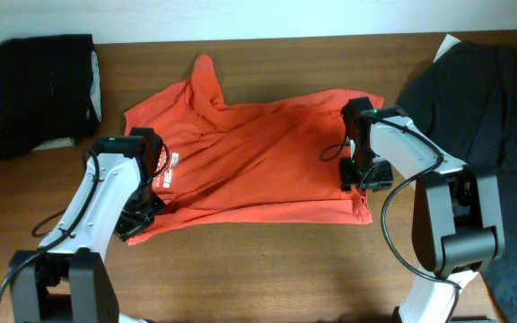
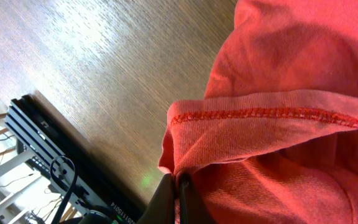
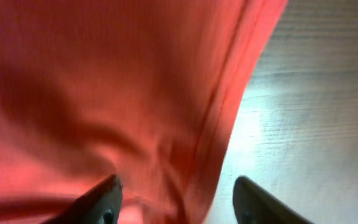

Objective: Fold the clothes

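Observation:
The red-orange T-shirt (image 1: 258, 157) lies rumpled across the middle of the wooden table, with a bit of white lettering showing by the left arm. My left gripper (image 1: 140, 215) is shut on the shirt's lower left hemmed edge (image 2: 260, 124); its fingers (image 2: 178, 186) pinch the cloth tight. My right gripper (image 1: 357, 175) is open, its fingers (image 3: 176, 199) straddling the shirt's right edge (image 3: 229, 118) just above the table, holding nothing.
A black folded garment (image 1: 41, 90) lies at the back left. A large black garment (image 1: 483, 90) is draped at the right. Bare wood (image 1: 267, 269) runs along the table's front.

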